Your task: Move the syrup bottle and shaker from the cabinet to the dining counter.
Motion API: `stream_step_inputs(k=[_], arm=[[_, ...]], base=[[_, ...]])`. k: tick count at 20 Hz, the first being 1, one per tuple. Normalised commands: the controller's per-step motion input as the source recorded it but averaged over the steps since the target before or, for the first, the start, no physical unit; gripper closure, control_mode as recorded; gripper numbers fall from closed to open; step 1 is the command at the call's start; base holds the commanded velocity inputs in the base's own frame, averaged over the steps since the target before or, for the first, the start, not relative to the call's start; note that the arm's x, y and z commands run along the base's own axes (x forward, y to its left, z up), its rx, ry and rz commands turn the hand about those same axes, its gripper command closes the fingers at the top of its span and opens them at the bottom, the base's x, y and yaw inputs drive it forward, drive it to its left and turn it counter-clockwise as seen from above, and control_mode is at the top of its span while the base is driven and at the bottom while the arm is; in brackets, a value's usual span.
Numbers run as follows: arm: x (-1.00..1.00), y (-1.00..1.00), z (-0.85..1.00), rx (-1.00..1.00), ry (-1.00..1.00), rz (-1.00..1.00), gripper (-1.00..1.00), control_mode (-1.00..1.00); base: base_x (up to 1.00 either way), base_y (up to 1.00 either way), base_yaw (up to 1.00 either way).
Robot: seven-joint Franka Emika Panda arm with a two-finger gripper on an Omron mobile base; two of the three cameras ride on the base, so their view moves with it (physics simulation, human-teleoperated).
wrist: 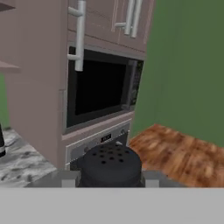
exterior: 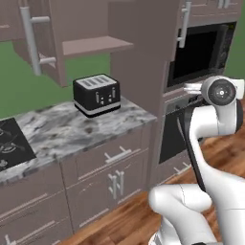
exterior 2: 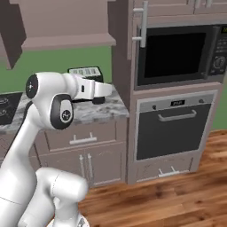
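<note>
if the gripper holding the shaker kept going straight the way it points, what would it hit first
Probably the black-fronted built-in microwave in the mauve cabinet column; the small black perforated-top shaker between the gripper's fingers would touch first. Depth is unclear.

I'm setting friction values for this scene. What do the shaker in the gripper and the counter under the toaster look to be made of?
Shaker: matte black, plastic or coated metal; dull perforated top, no glints. Counter: polished marbled stone, judging by its grey-white veining.
</note>
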Motion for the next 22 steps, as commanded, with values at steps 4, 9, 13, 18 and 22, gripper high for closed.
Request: stream_step_inputs(k=[4, 9, 13, 18, 22], arm=[[0.00, 0.00, 0.00, 0.00, 0.00, 0.00, 1.00, 1.00], [0.00, 0.00, 0.00, 0.00, 0.00, 0.00, 1.00, 1.00], [0.00, 0.00, 0.00, 0.00, 0.00, 0.00, 1.00, 1.00], [0.00, 0.00, 0.00, 0.00, 0.00, 0.00, 1.00, 1.00], [0.00, 0.00, 0.00, 0.00, 0.00, 0.00, 1.00, 1.00]], base=[[-0.97, 0.54, -0.40], [-0.98, 0.54, -0.38], [-0.91, 0.23, -0.47], [-0.96, 0.00, -0.47], [-0.93, -0.07, -0.47]])
